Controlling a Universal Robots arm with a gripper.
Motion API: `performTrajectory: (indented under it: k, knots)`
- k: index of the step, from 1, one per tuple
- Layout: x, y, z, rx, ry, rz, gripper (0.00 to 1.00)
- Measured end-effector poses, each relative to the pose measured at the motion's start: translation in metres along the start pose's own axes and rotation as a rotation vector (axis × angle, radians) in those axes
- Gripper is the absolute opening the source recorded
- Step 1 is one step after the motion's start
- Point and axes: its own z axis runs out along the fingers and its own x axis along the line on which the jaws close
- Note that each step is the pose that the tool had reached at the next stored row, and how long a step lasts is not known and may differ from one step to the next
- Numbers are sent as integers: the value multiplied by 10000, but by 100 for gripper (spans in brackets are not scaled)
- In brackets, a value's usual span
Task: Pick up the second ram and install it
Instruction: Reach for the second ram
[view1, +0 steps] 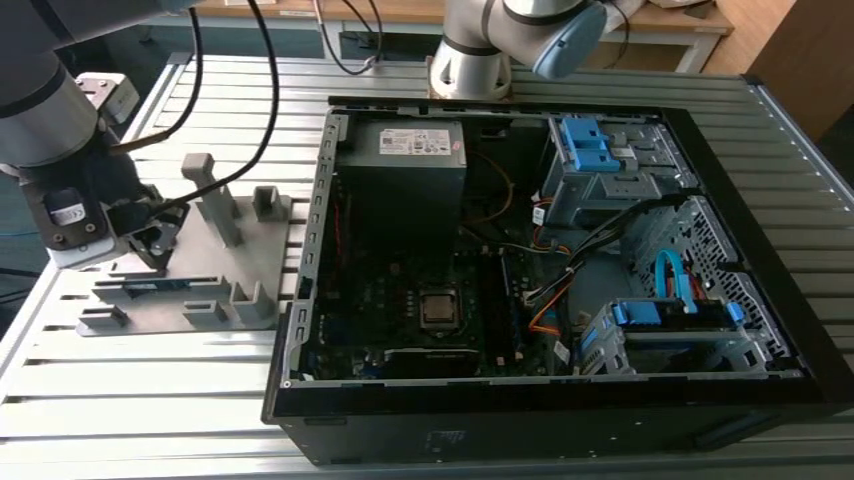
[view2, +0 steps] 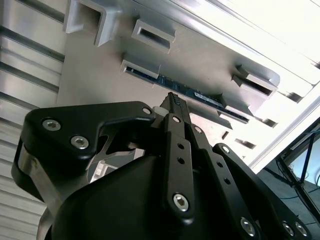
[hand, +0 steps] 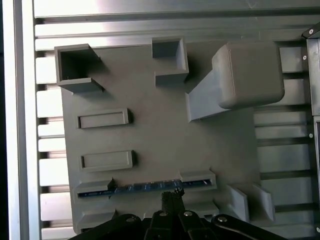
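Note:
The second ram is a thin dark blue stick standing on edge in a slot of the grey fixture. It sits between two small brackets. In the exterior view the ram lies near the fixture's front, at that view's left. My gripper hangs just over it. In both wrist views the black fingers meet at one tip, so the gripper looks shut. That tip sits right beside the ram's long edge. Whether it touches the stick cannot be told.
An open computer case lies flat to the exterior view's right of the fixture, motherboard and processor facing up. A tall angled post rises from the fixture close to my wrist. A second arm's base stands behind the case on the slatted table.

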Motion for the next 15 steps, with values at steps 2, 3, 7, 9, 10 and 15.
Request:
performTrajectory:
  k: [2, 3, 7, 9, 10, 15]
  knots:
    - [2, -1, 21, -1, -1, 0, 10]
    - [3, -2, 32, -1, 0, 0, 10]
    - [8, -3, 69, 0, 0, 0, 10]
    - [10, -5, 89, -1, 0, 0, 10]
    - [11, -5, 98, 0, 0, 0, 10]
    - [16, -7, 149, 0, 0, 0, 10]
